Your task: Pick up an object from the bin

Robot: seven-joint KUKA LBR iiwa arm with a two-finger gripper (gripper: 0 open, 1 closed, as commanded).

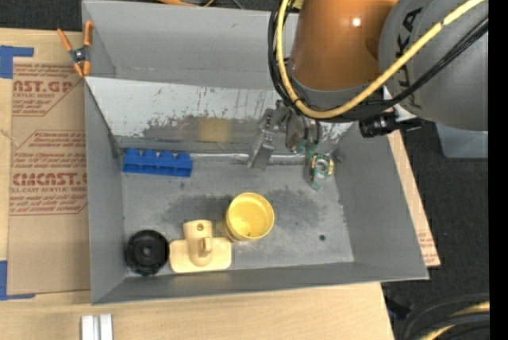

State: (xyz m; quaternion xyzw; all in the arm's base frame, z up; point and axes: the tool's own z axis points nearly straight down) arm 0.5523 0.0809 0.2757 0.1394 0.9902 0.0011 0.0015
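The orange-capped arm (349, 28) hides the jaws' base; they hang spread apart, pointing down by the grey metal bin's (159, 36) back wall, a yellow round plastic cup (250, 217) near, in front of them.

1. You'll find the fingers (261, 149) near the back wall of the bin (103, 140), right of centre.
2. The studded brick (157, 163) lies well to their left, along that wall.
3. The cup (250, 217) sits in front of them.
4. The pegged block (200, 247) lies just left-front of the cup, with the round knob (146, 252) just beside it, farther left.
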